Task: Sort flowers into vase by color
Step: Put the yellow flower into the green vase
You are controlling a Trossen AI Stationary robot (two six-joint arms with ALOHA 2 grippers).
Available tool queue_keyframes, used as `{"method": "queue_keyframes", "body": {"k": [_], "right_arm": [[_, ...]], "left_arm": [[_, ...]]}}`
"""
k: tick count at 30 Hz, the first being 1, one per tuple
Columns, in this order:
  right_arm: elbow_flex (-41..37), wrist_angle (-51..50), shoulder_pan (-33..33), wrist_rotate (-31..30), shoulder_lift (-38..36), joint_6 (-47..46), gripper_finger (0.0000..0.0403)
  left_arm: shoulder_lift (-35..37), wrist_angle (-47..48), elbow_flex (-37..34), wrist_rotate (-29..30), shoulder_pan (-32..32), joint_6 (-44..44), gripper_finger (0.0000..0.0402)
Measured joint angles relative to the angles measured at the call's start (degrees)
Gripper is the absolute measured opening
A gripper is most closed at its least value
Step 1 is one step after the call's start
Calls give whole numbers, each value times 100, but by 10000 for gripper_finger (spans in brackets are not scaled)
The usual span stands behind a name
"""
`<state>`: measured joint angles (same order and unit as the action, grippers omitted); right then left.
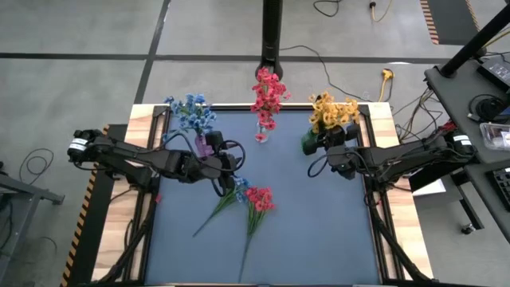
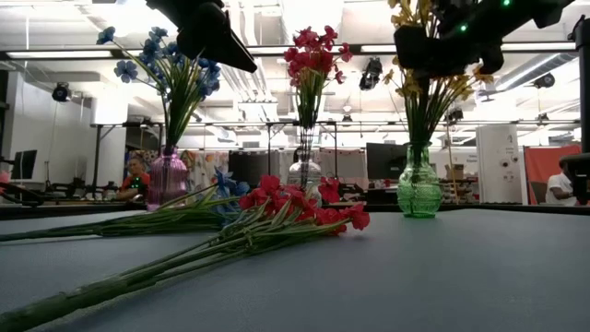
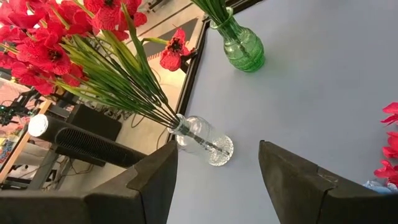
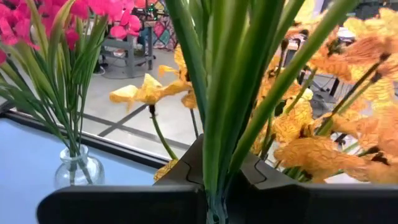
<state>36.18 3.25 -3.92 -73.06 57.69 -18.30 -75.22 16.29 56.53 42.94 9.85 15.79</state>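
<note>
Your right claw [image 4: 214,202] is pinched shut on a bunch of yellow-orange flowers [image 1: 333,111] — their stems stand up between its fingers, over the green vase [image 2: 418,189]. Your left claw [image 3: 217,180] is open and holds nothing. Just past it, a red sprig [image 1: 259,199] and a blue sprig [image 1: 237,191] lie flat on the bench [image 1: 319,231]. Further off, red flowers stand in the clear vase [image 3: 202,138].

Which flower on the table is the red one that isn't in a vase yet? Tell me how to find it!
Look at the blue table with three vases along its far edge. In the middle of it, nearer the front, two sprigs lie flat side by side. The loose red flower is the one on the right; its neighbour, the loose blue flower, has blue blossoms.
</note>
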Motion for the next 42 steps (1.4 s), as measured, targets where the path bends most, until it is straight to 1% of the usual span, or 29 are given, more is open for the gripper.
{"method": "queue_keyframes", "body": {"k": [4,8,14,33,37,42], "right_arm": [[0,4,-1,6,120,-33,18],[0,7,0,151,253,-144,18],[0,22,0,151,424,-166,18],[0,-1,59,168,437,-58,18],[0,-2,59,228,424,-59,36],[0,-9,57,321,353,-66,84]], "left_arm": [[0,0,0,0,0,0,207],[0,0,0,0,0,0,207],[0,0,0,0,0,0,207],[0,1,0,0,0,-2,207],[0,2,0,-2,0,-2,207],[0,1,0,-2,0,-4,207]]}}
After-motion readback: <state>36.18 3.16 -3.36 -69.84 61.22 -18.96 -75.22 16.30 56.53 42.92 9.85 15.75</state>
